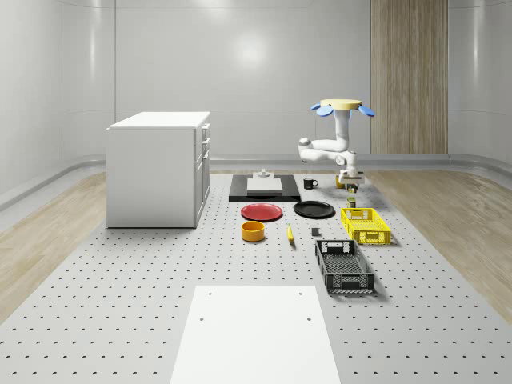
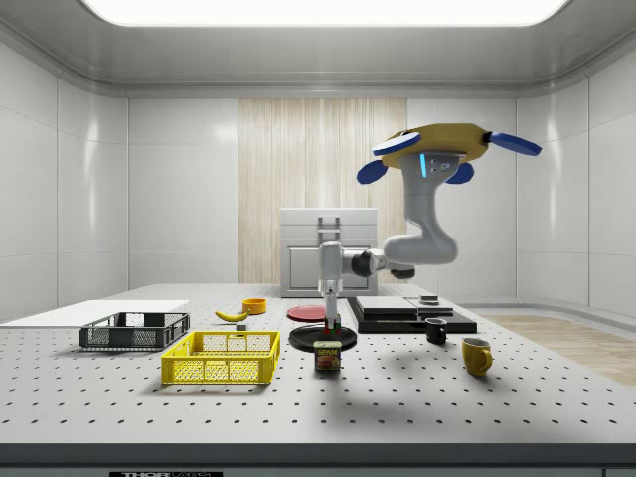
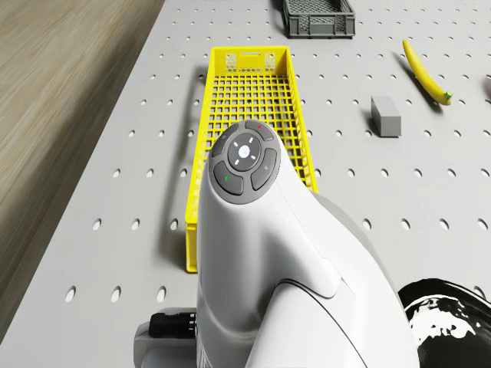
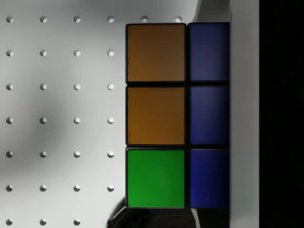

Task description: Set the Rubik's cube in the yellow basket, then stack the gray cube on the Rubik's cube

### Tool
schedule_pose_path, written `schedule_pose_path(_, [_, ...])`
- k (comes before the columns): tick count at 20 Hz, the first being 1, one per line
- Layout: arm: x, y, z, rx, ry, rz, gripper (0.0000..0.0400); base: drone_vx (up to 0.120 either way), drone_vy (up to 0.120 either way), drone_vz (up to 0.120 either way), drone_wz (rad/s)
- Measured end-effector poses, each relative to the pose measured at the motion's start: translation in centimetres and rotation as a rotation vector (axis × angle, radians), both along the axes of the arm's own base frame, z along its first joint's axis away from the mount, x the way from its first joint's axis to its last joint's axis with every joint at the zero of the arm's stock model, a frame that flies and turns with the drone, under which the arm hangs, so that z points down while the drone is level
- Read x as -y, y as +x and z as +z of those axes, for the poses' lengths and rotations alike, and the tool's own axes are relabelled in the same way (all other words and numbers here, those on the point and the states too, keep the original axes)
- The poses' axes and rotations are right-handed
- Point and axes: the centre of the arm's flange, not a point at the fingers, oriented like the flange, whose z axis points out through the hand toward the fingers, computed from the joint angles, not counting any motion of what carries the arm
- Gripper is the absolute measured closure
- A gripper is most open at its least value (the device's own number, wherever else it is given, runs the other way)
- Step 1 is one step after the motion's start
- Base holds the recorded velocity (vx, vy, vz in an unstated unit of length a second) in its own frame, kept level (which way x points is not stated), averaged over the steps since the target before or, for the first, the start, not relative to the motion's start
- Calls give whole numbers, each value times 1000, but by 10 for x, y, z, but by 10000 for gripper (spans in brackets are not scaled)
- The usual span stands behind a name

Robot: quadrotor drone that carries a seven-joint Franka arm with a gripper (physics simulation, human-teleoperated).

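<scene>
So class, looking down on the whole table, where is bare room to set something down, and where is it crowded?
Free: around the white sheet and between the cabinet and red plate. Crowded: from the black plate and yellow basket to the black crate.

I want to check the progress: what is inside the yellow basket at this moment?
The yellow basket looks empty where its mesh floor shows. The arm covers its near end there.

"SPAM" label on small can point(image 2: 328, 356)
</scene>
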Motion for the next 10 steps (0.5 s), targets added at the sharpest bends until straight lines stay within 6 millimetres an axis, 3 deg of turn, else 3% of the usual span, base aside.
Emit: schedule_pose_path(10, [0, 0, 0, 0, 0, 0, 75, 120, 0, 0, 0])
